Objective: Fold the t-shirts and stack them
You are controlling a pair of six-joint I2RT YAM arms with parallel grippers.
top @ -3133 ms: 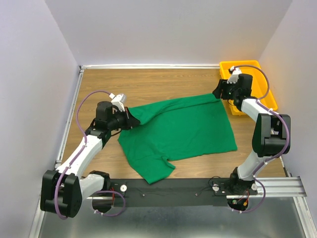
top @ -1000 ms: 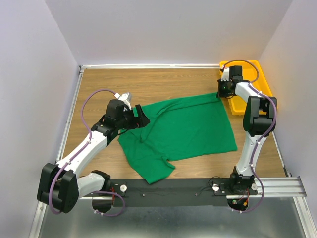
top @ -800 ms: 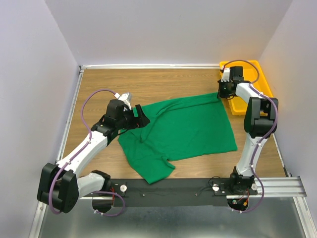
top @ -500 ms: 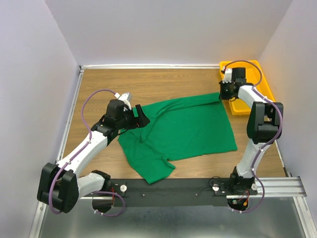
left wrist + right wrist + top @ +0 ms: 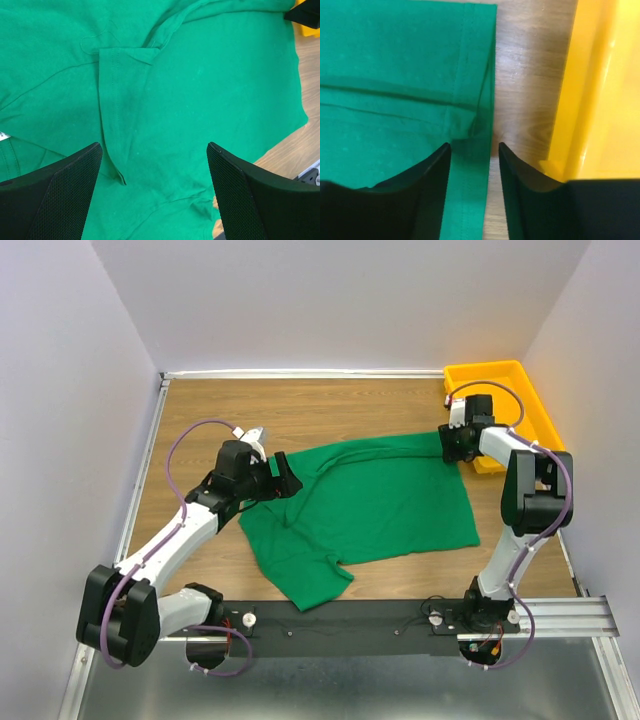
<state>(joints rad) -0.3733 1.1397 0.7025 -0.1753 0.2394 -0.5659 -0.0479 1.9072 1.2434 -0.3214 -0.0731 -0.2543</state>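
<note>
Top external: fixed high behind arm bases, facing down over brown wooden table (image 5: 300,405). Left wrist: close above emerald-green cotton t-shirt (image 5: 200,90), past left gripper (image 5: 154,147). Right wrist: closer still, shirt hem at right gripper (image 5: 472,146), yellow plastic tray (image 5: 605,100) beside it. Shared: shirt.

T-shirt (image 5: 370,500) lies spread on the table (image 5: 300,410), middle to right of centre, one sleeve reaching toward the near edge. Tray (image 5: 497,368) sits in the far right corner, beside the shirt's far right corner, with a strip of bare table between them. Left gripper (image 5: 285,475) hangs over the shirt's left edge, a folded flap below it. Right gripper (image 5: 452,445) stands at the far right corner, between shirt and tray, with the hem running between its fingers.
</note>
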